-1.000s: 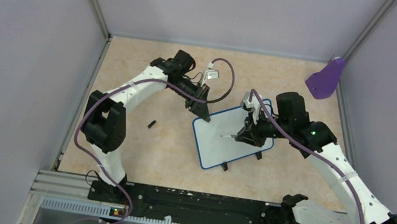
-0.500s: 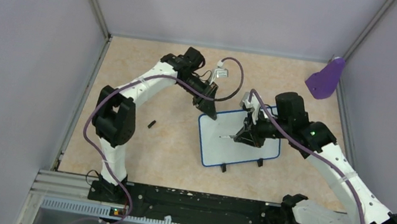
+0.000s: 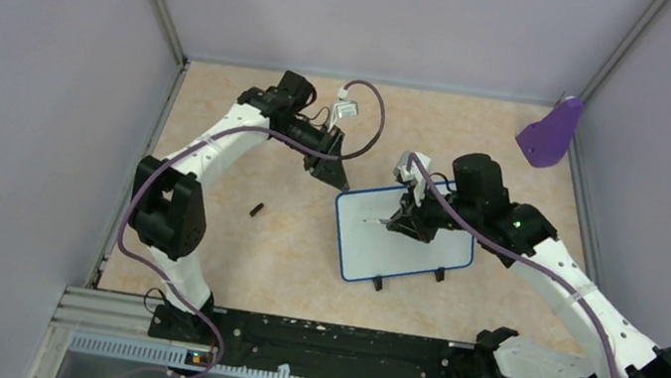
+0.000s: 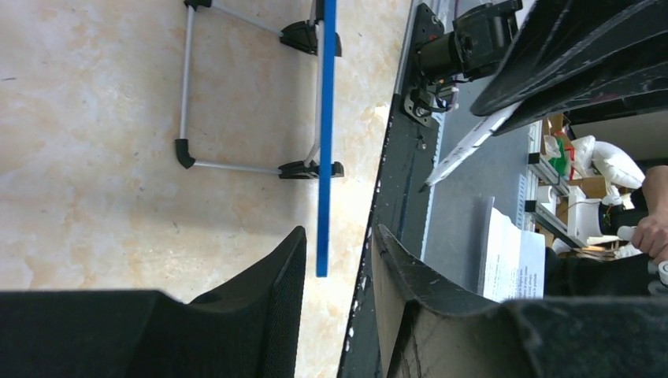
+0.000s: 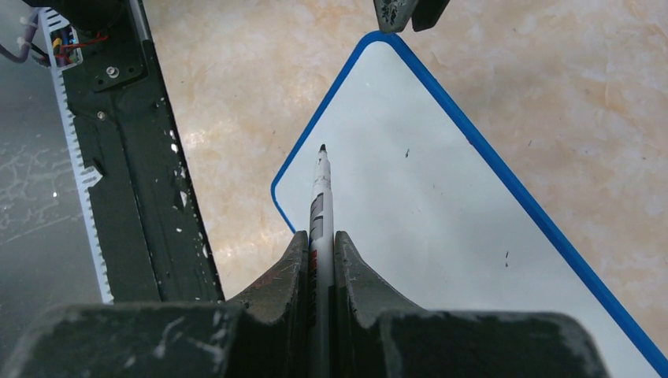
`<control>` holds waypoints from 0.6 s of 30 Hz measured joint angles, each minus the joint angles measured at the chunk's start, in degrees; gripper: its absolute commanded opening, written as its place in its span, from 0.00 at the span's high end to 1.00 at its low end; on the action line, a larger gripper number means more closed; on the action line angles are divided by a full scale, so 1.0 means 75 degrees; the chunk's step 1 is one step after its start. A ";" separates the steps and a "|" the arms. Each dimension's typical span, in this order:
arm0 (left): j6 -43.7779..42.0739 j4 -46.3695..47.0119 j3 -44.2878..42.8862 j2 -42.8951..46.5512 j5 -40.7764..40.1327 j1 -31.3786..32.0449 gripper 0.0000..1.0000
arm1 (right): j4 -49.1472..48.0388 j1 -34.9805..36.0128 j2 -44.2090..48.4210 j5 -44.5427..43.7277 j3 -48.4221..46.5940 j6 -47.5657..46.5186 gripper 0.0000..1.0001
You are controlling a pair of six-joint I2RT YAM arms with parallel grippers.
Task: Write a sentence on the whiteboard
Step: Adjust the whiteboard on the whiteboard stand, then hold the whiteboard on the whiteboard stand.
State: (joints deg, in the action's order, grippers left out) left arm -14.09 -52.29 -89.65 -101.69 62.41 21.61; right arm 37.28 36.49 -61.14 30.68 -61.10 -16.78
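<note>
**Item 1: whiteboard** (image 3: 400, 249). Flat rectangle with a smooth white face, thin blue rim and rounded corners. Lies slightly skewed at the centre of the overhead view, on the table (image 3: 280, 261). Two small black feet (image 3: 379, 282) jut from its lower edge. In the right wrist view the whiteboard (image 5: 441, 205) shows plain white with a few tiny dark specks. In the left wrist view the whiteboard (image 4: 324, 134) is edge-on, a narrow blue strip, with a bent grey wire stand (image 4: 187, 79) capped in black beside it.

**Item 2: marker** (image 5: 321, 197). Slim white barrel with dark printed bands and a black pointed tip. Its tip is over the board's face near the left rim; whether it touches cannot be told.

**Item 3: right pincer** (image 5: 321, 236). Scuffed matt black, clamped tight on the marker's barrel; sits right of centre over the board in the overhead view (image 3: 412, 223).

**Item 4: left pincer** (image 4: 339, 231). Black tapered fingers with a finely meshed inner face. The jaws stand apart, with the board's blue rim in line with the gap and touching neither. Sits just beside the board's upper left corner in the overhead view (image 3: 332, 172).

**Item 5: table.** Beige marbled surface with a matt finish.

**Item 6: purple scoop** (image 3: 551, 131). Smooth curved shell at the upper right, against the wall.

**Item 7: small black piece** (image 3: 257, 208). Short stub lying left of the board, well apart from it
</note>
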 measured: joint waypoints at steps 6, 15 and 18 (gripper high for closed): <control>0.0067 0.0111 0.0201 0.0108 0.0105 0.0096 0.62 | -0.0283 0.0396 -0.0370 -0.0493 -0.0026 0.0015 1.00; 0.0085 0.0181 0.0242 0.0050 0.0140 0.0105 0.65 | -0.0635 0.0723 -0.0714 -0.0895 -0.0248 0.0017 1.00; 0.0085 0.0189 0.0321 0.0023 0.0137 0.0105 0.70 | -0.0694 0.0799 -0.0799 -0.0979 -0.0329 0.0017 1.00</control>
State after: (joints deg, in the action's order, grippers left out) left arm -13.45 -50.87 -87.24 -101.51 63.44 22.39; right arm 32.08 42.48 -67.13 23.33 -63.57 -16.64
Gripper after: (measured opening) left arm 0.345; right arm 0.094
